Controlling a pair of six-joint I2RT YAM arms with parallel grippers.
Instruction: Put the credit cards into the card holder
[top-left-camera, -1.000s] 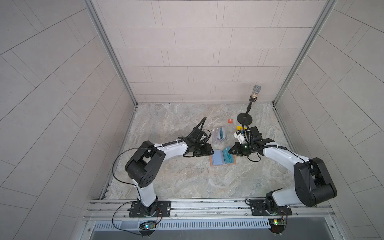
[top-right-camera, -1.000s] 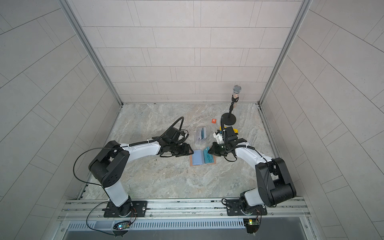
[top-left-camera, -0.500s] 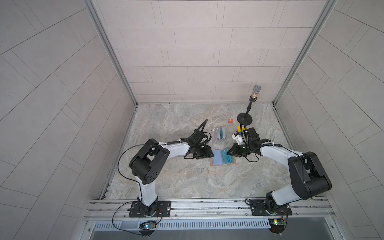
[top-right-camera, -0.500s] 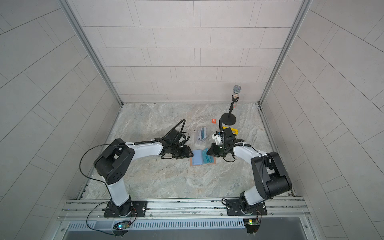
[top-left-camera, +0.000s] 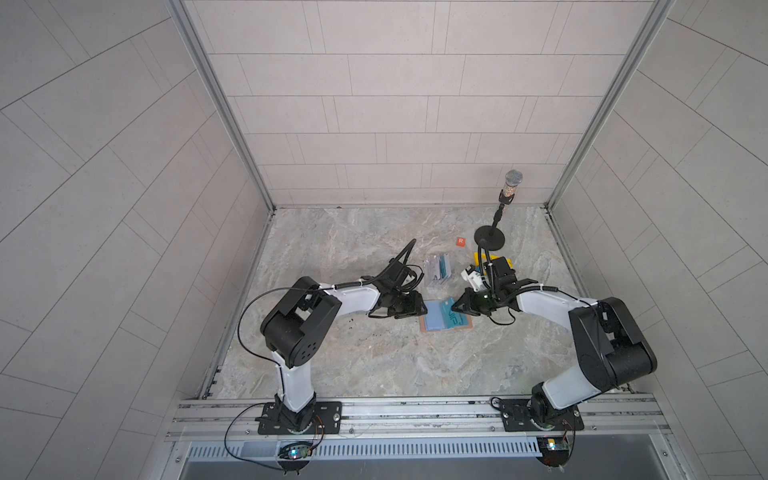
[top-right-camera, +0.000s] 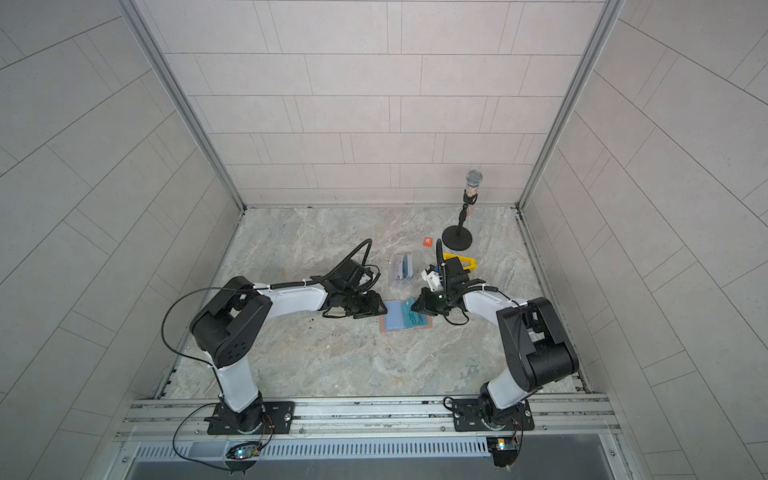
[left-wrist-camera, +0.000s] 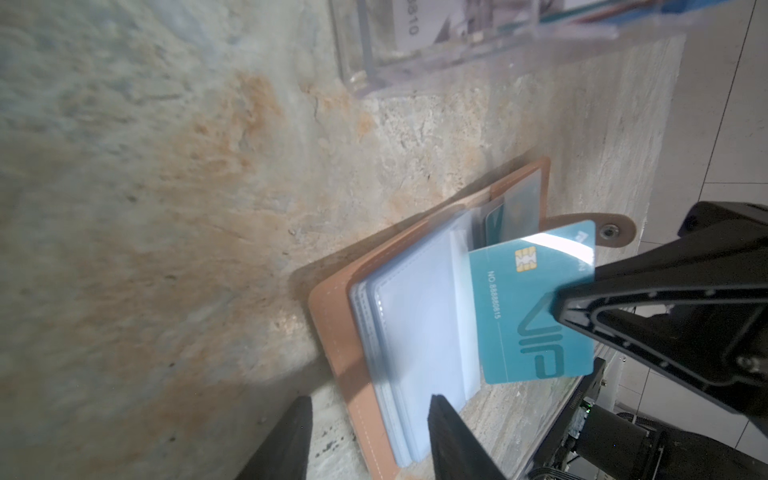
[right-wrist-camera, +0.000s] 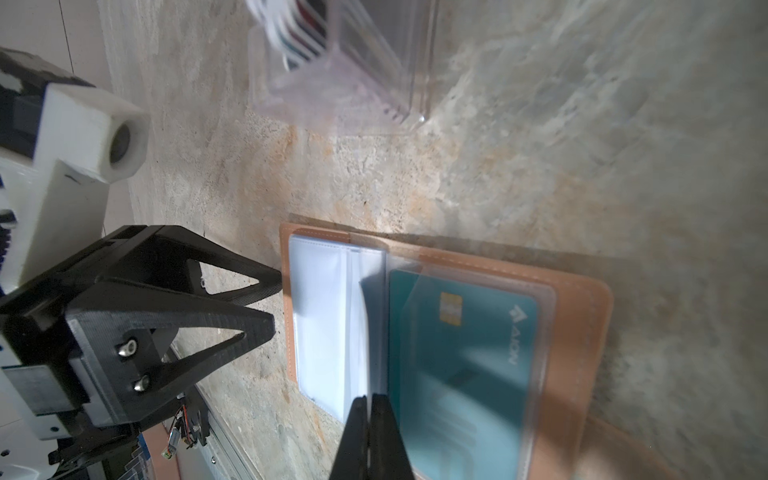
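The tan card holder (top-left-camera: 424, 328) (top-right-camera: 384, 328) lies open mid-table, its clear sleeves facing up. My right gripper (top-left-camera: 455, 308) (right-wrist-camera: 369, 432) is shut on a teal credit card (left-wrist-camera: 528, 316) marked VIP. That card tilts over the holder's right half, its lower edge at the sleeves near the fold. Another teal card (right-wrist-camera: 461, 353) sits in the holder's right-hand clear pocket. My left gripper (top-left-camera: 420, 311) (left-wrist-camera: 370, 440) is open. One of its fingers is over the table and one over the holder's left pages (left-wrist-camera: 415, 332). More cards stand in the clear acrylic stand (top-left-camera: 438, 270).
A microphone on a round black base (top-left-camera: 490, 239) stands at the back right. A small orange square marked R (top-left-camera: 460, 241) lies beside it, and a yellow object (top-right-camera: 463, 259) is behind my right wrist. Dark specks (top-left-camera: 361, 332) dot the table near the left arm.
The right gripper has come slightly down and left with the teal card, toward the holder's fold. The left arm has shifted a little, keeping its gripper at the holder's left edge.
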